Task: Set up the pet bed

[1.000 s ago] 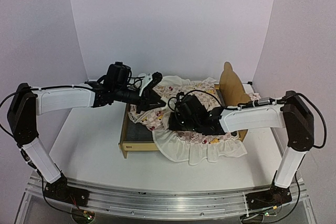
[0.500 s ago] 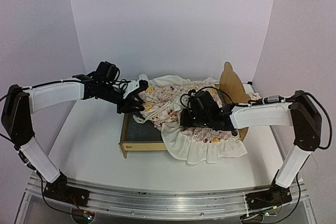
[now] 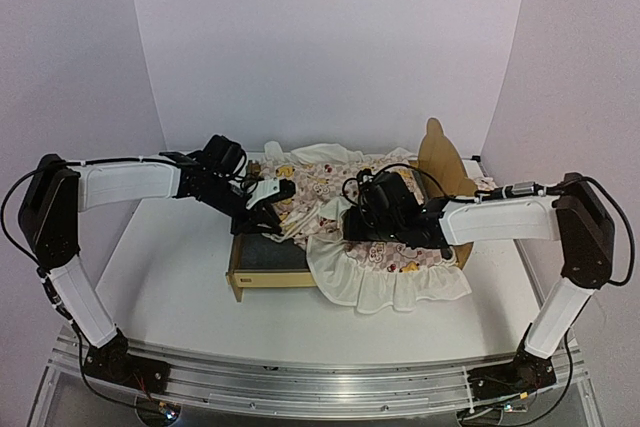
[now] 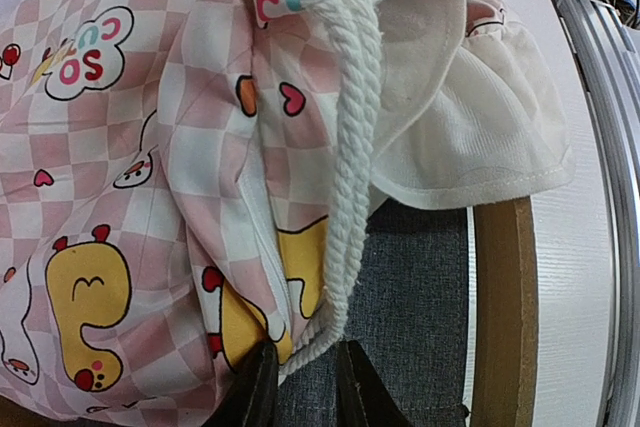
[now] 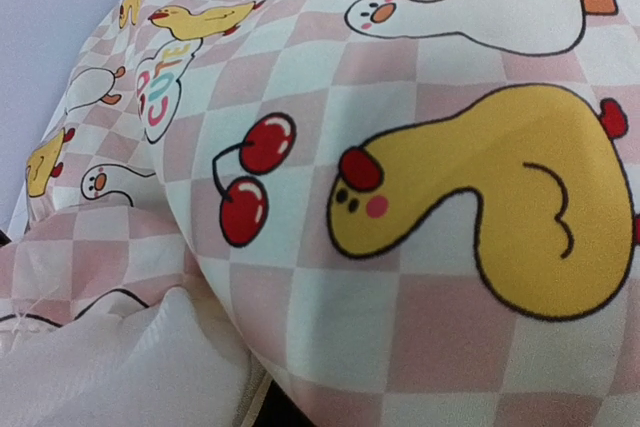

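1. Closest to us is a metal rail (image 3: 320, 384) at the edge of the white table (image 3: 170, 277). Both arms are fixed to it, one at each side.
2. The pet bed (image 3: 265, 278) sits in the middle of the table, between the two arms. Its long wooden side faces us.
3. A cream frill (image 3: 390, 287) hangs over that near side on the right and lies on the table.
4. The frill is part of a pink checked quilt (image 3: 320, 182). The quilt lies bunched up over most of the bed.
5. At the left end of the bed the grey cloth (image 4: 410, 297) of the bottom shows. The wooden edge (image 4: 500, 317) is right beside it.
6. The left pincer (image 3: 272, 215) is over that left end. Its two fingers (image 4: 258, 397) are slightly open at the quilt's edge. A white twisted rope (image 4: 355, 147) runs along that edge.
7. The right pincer (image 3: 350, 225) is low on the quilt, near the middle of the bed. Its own camera sees only quilt up close, with a yellow duck (image 5: 520, 207) and two red cherries (image 5: 250, 182). I cannot tell if this pincer is grabbing or let go.
8. The headboard (image 3: 440, 162) has a round ear on top. It stands up at the right end of the bed, behind the right arm.
9. Farthest away is a plain pale wall (image 3: 320, 47).
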Robot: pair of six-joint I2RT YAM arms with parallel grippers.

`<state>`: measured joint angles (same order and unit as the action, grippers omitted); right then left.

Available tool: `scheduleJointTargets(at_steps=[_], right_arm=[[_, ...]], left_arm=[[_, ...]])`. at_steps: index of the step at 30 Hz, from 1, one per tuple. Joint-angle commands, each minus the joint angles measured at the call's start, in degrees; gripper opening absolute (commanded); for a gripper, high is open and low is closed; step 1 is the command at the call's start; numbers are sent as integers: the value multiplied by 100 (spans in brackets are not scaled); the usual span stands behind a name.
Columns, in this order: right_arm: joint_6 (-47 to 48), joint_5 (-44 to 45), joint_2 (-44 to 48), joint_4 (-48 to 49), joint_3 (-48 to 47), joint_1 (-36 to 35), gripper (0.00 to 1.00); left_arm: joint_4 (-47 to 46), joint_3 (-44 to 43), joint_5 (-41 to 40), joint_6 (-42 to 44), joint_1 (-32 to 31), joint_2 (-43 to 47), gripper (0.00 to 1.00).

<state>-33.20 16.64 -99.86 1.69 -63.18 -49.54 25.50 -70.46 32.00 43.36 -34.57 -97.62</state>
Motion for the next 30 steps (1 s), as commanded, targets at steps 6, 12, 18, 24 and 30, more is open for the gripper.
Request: scheduleJointTargets(at_steps=[6,12,18,24,30], right_arm=[[132,66,252,64,-45,23,0],[167,27,212,62,-143,35,0],[197,-61,152,64,-229,39,0],[198,-50,159,69,-219,38,0],[298,-47,213,70,-209,42,0]], left_arm=[[121,265,317,-250,-41,538,25],[-850,1276,-3,-375,-234,1059,29],[-1643,1214,-463,-642,-279,612,36],[-2120,1124,-750,-780,-373,290,36],[-2222,1022,-770,-731,-380,90,20]])
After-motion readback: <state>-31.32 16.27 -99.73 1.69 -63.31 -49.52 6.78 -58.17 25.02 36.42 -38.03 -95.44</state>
